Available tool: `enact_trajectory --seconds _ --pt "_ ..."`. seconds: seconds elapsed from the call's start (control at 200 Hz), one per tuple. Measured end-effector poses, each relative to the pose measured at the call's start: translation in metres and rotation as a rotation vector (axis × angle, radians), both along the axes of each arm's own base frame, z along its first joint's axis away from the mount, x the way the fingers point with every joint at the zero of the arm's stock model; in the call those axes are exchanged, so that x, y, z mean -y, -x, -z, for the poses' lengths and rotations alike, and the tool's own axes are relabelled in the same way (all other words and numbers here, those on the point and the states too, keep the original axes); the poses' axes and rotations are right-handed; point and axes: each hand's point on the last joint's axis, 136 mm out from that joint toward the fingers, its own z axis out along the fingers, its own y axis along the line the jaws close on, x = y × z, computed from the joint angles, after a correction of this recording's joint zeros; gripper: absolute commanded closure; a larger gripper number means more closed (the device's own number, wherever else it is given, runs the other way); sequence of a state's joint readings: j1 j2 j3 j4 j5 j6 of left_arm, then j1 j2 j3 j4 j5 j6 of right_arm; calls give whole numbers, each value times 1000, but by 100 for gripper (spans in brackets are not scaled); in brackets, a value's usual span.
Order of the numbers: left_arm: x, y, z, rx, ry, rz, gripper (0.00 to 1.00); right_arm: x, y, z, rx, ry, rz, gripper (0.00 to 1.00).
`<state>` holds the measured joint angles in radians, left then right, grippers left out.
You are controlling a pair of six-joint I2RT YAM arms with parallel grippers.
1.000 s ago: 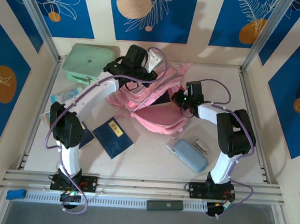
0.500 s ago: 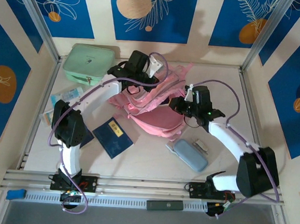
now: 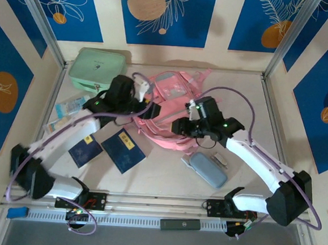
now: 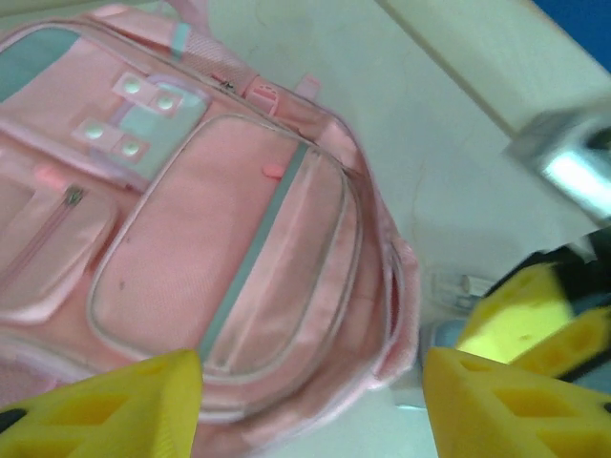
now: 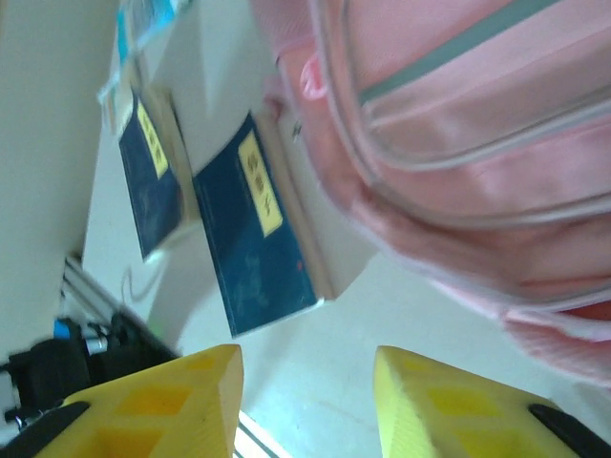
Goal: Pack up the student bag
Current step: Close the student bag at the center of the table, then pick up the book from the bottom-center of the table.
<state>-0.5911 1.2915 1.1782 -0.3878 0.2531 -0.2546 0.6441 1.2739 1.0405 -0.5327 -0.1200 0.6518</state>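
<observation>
On the pale desk (image 3: 165,176), with blue flower walls (image 3: 161,14) all around, the pink student bag (image 3: 172,89) lies flat in the middle, close to the far edge. A green case (image 3: 96,67) sits in the far left corner. Two blue books (image 3: 123,149) lie near the left side, and a grey pencil case (image 3: 208,170) lies near the right. Both arms bend in toward the bag. The left claw (image 4: 310,382) hangs open over its pockets and holds nothing. The right claw (image 5: 305,377) is open too, by the bag's near edge.
</observation>
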Motion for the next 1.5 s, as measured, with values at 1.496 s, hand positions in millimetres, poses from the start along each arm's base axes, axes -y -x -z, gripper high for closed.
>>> enact_trajectory --seconds 1.496 --pt "-153 132 246 -591 -57 -712 60 -143 19 158 -287 318 -256 35"
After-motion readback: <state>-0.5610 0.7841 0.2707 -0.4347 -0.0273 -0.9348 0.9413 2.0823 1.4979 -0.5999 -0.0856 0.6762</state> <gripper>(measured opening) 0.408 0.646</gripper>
